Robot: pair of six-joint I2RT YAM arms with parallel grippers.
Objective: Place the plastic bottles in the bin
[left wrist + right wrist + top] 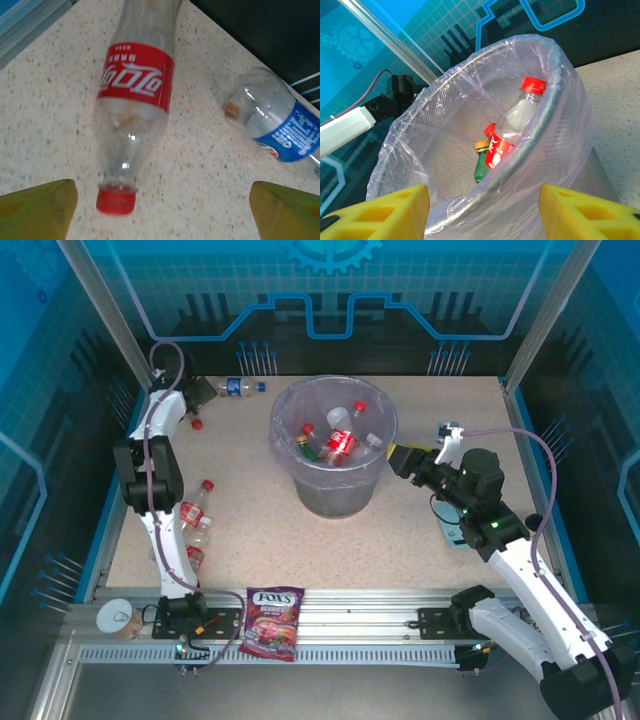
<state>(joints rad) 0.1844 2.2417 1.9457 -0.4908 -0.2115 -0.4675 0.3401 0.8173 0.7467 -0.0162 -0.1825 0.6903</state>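
My left gripper (162, 215) is open over the table's far left corner (203, 398). A clear red-labelled bottle (132, 105) lies flat below it, and its red cap (116, 200) sits between the fingers, nearer the left one. A blue-labelled bottle (280, 127) lies to its right (240, 387). The grey bin (333, 502) with its lilac liner (555, 165) holds a red-labelled bottle (512, 132), a green one (481, 165) and others. My right gripper (484, 212) stands open and empty just outside the bin's right rim (405, 458). More red-capped bottles (195, 505) lie beside the left arm, partly hidden by it.
A purple Fox's candy bag (272, 622) and a round tin can (118, 618) rest on the metal rail at the near edge. Blue enclosure walls close in the table, and the dark back wall (270, 30) runs just past the blue-labelled bottle.
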